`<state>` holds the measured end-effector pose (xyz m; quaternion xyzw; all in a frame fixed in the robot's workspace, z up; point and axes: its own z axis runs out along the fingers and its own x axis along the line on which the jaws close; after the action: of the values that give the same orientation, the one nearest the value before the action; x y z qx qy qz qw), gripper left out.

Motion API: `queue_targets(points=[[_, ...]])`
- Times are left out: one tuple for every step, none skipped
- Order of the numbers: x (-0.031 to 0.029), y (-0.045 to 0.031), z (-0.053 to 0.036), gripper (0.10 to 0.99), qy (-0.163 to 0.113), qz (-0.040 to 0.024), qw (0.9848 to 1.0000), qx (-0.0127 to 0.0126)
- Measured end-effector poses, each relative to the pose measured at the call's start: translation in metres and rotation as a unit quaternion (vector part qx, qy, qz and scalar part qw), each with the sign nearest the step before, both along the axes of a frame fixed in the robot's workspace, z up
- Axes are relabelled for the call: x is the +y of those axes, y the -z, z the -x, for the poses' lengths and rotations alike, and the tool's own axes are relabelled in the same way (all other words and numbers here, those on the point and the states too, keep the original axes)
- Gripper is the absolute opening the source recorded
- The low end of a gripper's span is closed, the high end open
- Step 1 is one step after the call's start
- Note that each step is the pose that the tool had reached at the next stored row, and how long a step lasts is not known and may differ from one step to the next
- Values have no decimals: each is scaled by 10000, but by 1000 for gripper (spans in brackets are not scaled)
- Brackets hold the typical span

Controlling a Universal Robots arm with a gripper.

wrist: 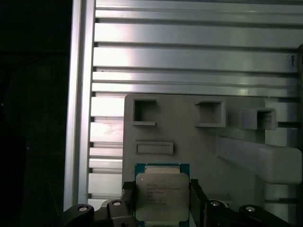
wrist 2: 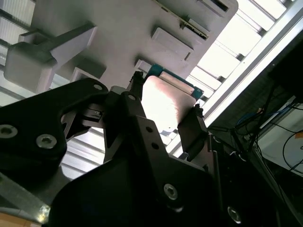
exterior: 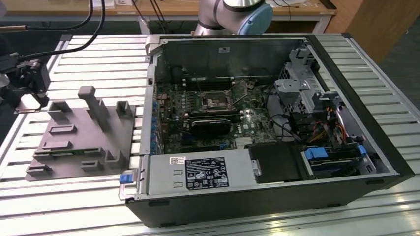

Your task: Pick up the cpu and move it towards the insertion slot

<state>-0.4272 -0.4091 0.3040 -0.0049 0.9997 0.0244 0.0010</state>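
Observation:
In both wrist views the cpu [wrist: 160,193] [wrist 2: 166,100] is a silvery square chip with a thin green edge, sitting between two black fingers. My gripper [wrist: 161,189] [wrist 2: 165,101] is shut on the cpu, one finger against each opposite side, held up just off the side of the grey fixture block [wrist: 199,142]. In the exterior view the gripper [exterior: 29,96] hangs at the far left, beside the fixture block [exterior: 85,132]. The insertion slot [exterior: 215,102], a silver-framed socket with a dark centre, lies on the motherboard inside the open computer case, well to the exterior view's right of the gripper.
The open black computer case [exterior: 367,118] holds the motherboard, a power supply [exterior: 196,173], drive cages and cables. The fixture block carries upright posts [exterior: 92,105] and several recesses. Everything rests on a ribbed aluminium table [exterior: 78,206]. The arm's base [exterior: 236,14] stands behind the case.

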Motion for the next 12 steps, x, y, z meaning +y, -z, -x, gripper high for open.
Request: queue_targets(points=[[0,-3,-14,545,0,0,10000,0],[0,-7,-27,545,0,0,10000,0],[0,-15,-37,545,0,0,10000,0],[0,-31,-41,545,1,1,10000,1],[1,-52,-43,545,1,0,10000,0],[1,-75,-45,545,1,0,10000,0],[1,-100,-46,545,1,0,10000,0],[0,-129,-48,545,1,1,10000,0],[0,-147,-53,545,0,0,10000,0],[0,-157,-60,545,0,0,10000,-1],[0,-160,-70,545,0,-2,10000,-1],[1,-164,-78,545,1,-5,10000,0]])
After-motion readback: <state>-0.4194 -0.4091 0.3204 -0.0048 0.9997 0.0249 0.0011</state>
